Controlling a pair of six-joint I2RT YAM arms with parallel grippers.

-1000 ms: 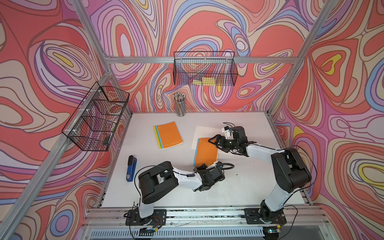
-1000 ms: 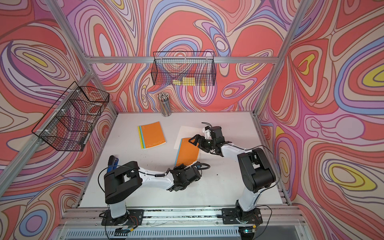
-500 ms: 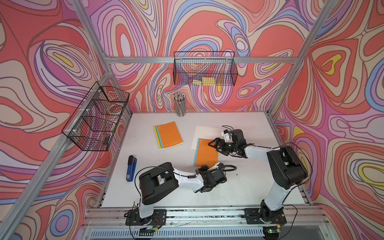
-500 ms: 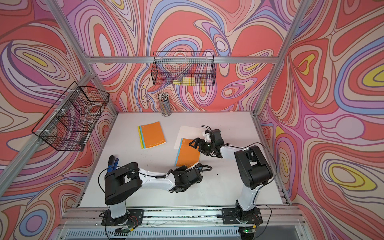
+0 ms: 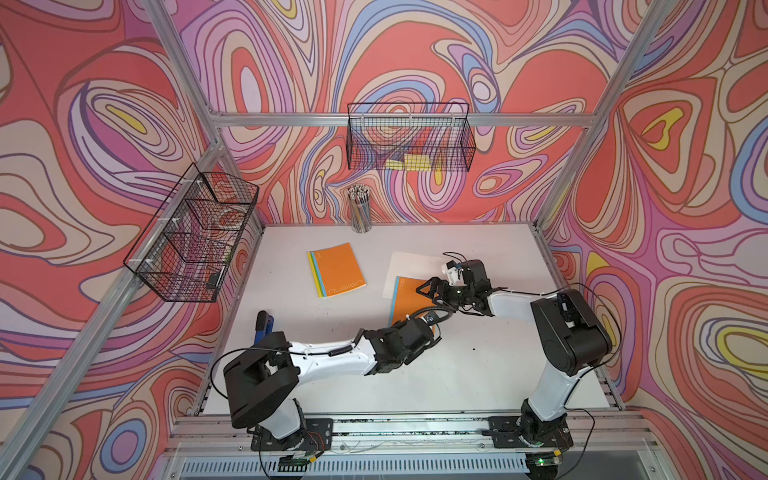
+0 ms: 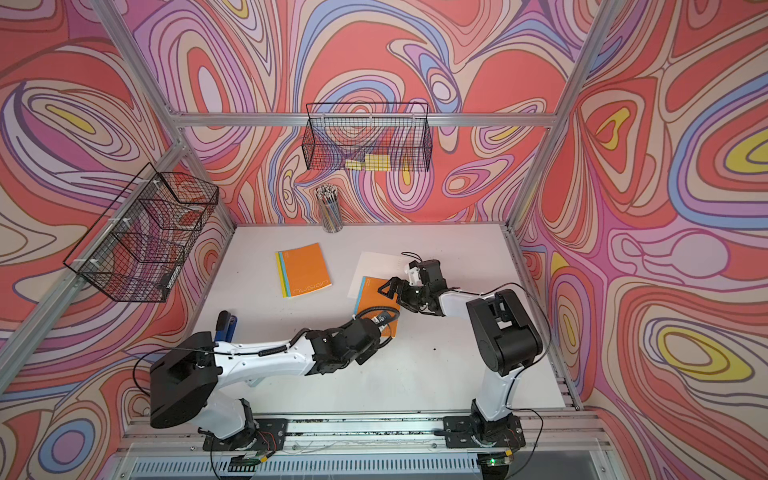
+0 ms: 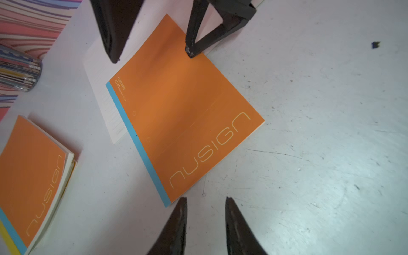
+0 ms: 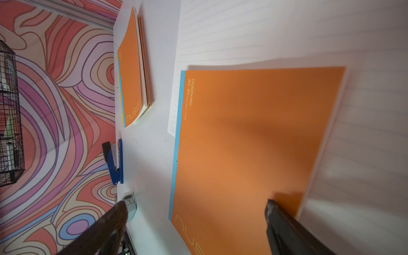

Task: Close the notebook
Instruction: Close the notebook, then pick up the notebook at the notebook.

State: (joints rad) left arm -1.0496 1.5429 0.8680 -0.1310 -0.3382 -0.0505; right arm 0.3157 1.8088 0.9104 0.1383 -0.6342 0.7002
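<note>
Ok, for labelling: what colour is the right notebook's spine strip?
Light blue strip, clearest in left wrist view.

Orange notebook (image 8: 254, 143) closed on lined paper (image 8: 242, 33), right tool (image 8: 196, 207) spread wide, blue stapler (image 8: 114, 163) nearby

overhead pair, wrist pair close over notebook (image 7: 183, 114)

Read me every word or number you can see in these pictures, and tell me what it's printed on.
"nusign": cover of the blue-spined orange notebook.
"Holeholey A5 40": same cover, beside the spine; the smaller line next to it is too small to read.
"nusign": cover of the other orange notebook, the one with the yellow edge.
Nothing else is legible.
</note>
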